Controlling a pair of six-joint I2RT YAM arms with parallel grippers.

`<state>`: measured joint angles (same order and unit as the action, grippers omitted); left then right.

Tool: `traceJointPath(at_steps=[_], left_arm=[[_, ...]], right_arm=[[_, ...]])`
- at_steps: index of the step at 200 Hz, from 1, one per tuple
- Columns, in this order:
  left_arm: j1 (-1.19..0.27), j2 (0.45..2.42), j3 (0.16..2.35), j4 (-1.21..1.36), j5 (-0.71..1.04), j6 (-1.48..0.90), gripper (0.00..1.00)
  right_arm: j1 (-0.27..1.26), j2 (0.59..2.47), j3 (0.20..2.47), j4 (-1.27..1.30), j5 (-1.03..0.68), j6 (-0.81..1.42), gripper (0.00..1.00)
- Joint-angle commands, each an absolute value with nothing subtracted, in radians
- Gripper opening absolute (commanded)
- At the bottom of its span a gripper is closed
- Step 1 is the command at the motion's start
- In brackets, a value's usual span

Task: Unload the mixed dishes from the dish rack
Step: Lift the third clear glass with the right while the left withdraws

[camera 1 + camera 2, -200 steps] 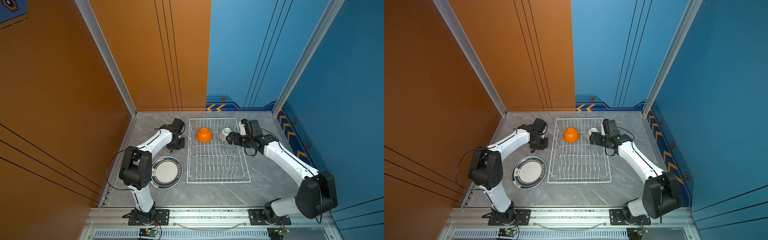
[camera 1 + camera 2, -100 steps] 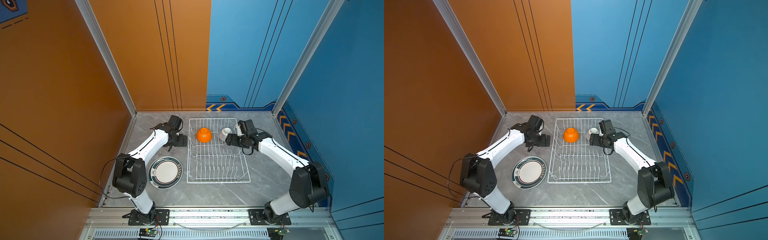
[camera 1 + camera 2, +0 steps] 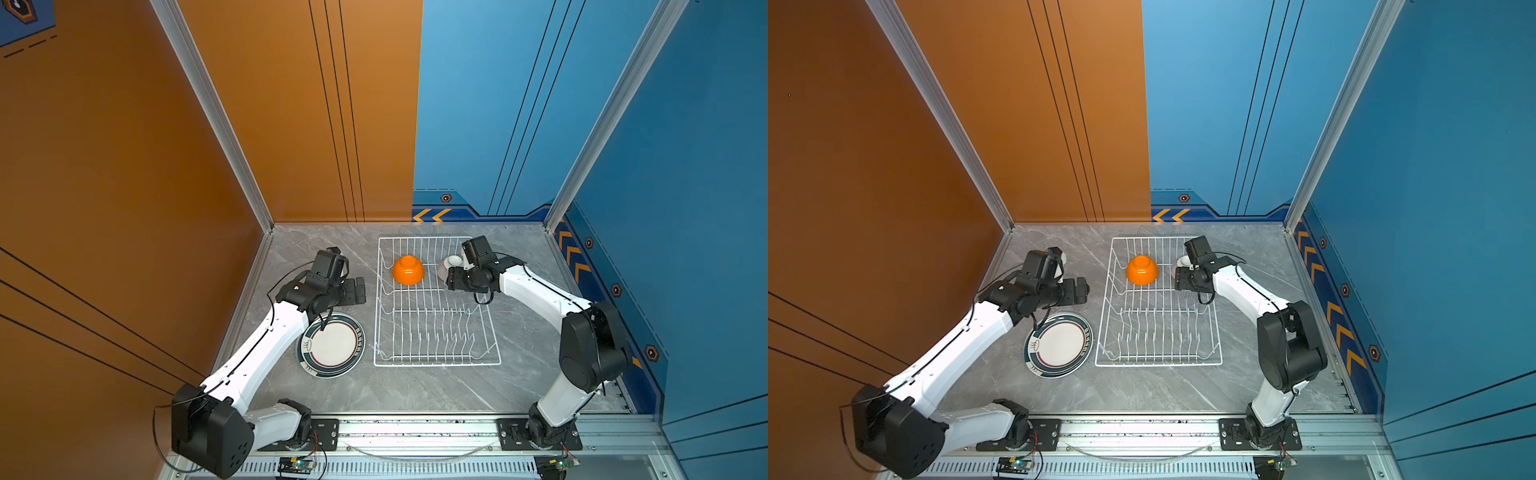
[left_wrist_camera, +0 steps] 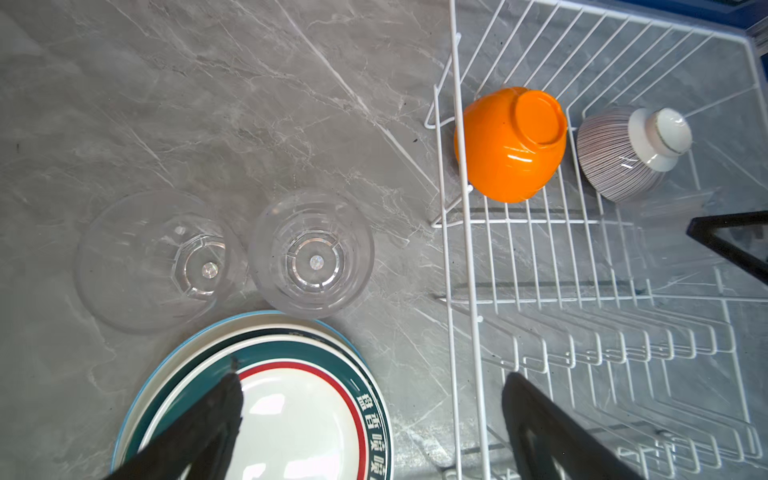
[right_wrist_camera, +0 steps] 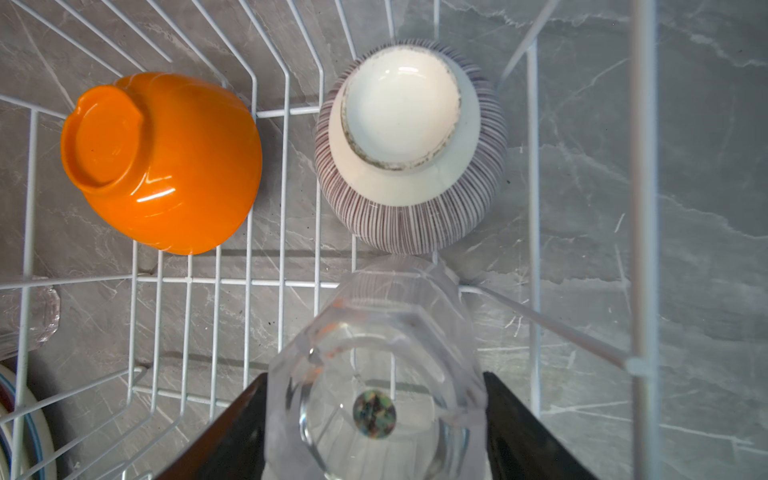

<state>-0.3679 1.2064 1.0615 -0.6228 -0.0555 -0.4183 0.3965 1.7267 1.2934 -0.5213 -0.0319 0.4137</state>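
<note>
My right claw (image 5: 374, 376) straddles a glass cup (image 5: 376, 332) in the dish rack (image 5: 642, 166); can't tell if it's biting yet. Slick glass could slip and knock the striped bowl (image 5: 411, 166) just ahead. Meanwhile my left claw (image 4: 372, 376) gapes empty.

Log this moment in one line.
left gripper: open, empty | right gripper: straddling glass cup in dish rack, grip unclear | also racked: orange bowl, striped bowl | unloaded: stacked plates

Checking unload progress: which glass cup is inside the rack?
The cup between the fingers of the right gripper, beside the striped bowl; the other two stand on the table.
</note>
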Motion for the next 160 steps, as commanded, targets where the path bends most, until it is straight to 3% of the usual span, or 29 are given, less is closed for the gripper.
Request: traceJointPath(at_steps=[1, 58, 79, 93, 160], left_arm=[[-0.377, 1.170, 1.037, -0.570, -0.024, -0.451, 0.98], [-0.388, 1.118, 0.966, -0.544, -0.015, -0.462, 0.98], [-0.387, 1.109, 0.940, -0.516, -0.013, -0.461, 0.98], [-0.388, 1.108, 0.935, -0.508, -0.003, -0.454, 0.98], [-0.387, 1.072, 0.852, -0.389, 0.034, -0.491, 0.98]], right_arm=[[0.423, 1.768, 1.360, -0.594, 0.032, 0.385, 0.75], [0.470, 1.820, 1.429, -0.656, 0.102, 0.376, 0.73], [0.482, 1.824, 1.439, -0.667, 0.132, 0.381, 0.65], [0.483, 1.824, 1.443, -0.666, 0.109, 0.394, 0.58], [0.482, 1.780, 1.460, -0.641, -0.055, 0.447, 0.54]])
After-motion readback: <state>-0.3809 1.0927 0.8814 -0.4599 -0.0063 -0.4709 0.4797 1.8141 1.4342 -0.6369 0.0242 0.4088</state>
